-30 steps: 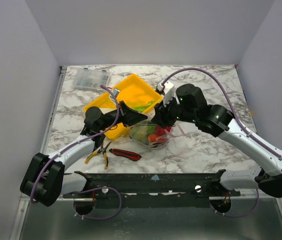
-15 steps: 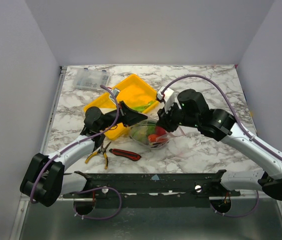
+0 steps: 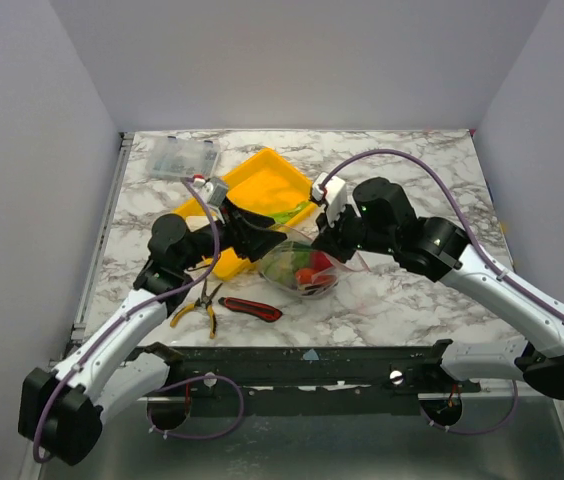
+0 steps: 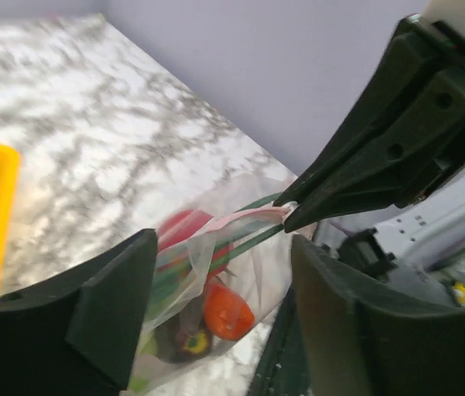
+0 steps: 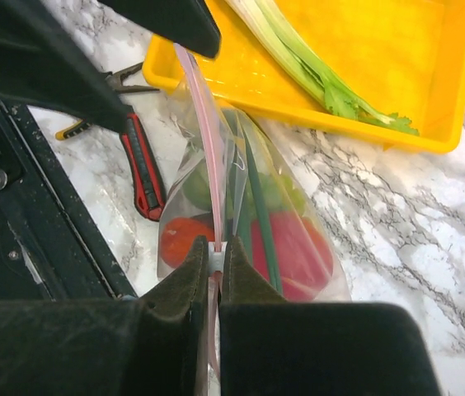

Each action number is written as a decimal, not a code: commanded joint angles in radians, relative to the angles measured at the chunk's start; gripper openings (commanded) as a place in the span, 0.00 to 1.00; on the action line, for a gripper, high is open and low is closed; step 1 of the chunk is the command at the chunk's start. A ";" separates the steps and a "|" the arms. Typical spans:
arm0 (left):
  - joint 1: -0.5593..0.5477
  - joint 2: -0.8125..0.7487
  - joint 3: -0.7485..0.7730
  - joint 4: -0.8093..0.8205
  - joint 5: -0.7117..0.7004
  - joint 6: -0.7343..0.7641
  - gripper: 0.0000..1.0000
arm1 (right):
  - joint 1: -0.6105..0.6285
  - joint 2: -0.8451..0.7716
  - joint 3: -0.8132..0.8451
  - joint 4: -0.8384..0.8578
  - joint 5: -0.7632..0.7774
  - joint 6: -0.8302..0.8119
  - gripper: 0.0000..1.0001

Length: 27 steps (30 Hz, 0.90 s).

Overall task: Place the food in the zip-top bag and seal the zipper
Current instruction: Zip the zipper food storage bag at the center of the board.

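Observation:
The zip-top bag (image 3: 302, 270) lies mid-table, holding red, orange and green food (image 5: 286, 247). Its pink zipper (image 5: 208, 148) runs taut along the top edge. My right gripper (image 5: 214, 252) is shut on the zipper at a small white slider, above the bag's right end (image 3: 324, 245). At the bag's left end my left gripper (image 3: 260, 240) stands open; its jaws straddle the bag (image 4: 191, 305) without touching it, and the zipper (image 4: 241, 219) passes between them. A pale green celery stalk lies in the yellow tray (image 3: 262, 180) behind the bag.
Yellow-handled pliers (image 3: 197, 305) and a red-black utility knife (image 3: 252, 309) lie on the marble in front of the bag, left of centre. A clear hard plastic box (image 3: 180, 155) sits at the back left. The black frame rail (image 3: 302, 360) runs along the near edge.
My right gripper has closed on the zipper. My left gripper has opened, let go of the bag's left end and drawn back a little to the left.

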 commanded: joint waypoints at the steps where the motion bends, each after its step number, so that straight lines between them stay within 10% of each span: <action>1: -0.021 -0.181 0.010 -0.175 -0.215 0.381 0.72 | 0.005 0.033 0.051 0.002 -0.023 -0.029 0.00; 11: -0.185 -0.158 0.118 -0.445 -0.083 1.243 0.81 | 0.006 0.126 0.120 -0.038 -0.104 -0.053 0.00; 19: -0.206 -0.047 0.217 -0.591 -0.060 1.384 0.77 | 0.006 0.161 0.169 -0.081 -0.123 -0.061 0.00; 24: -0.213 -0.020 0.207 -0.534 -0.093 1.388 0.62 | 0.006 0.163 0.184 -0.109 -0.123 -0.062 0.00; 27: -0.218 -0.002 0.215 -0.523 -0.156 1.397 0.22 | 0.006 0.157 0.189 -0.120 -0.115 -0.062 0.00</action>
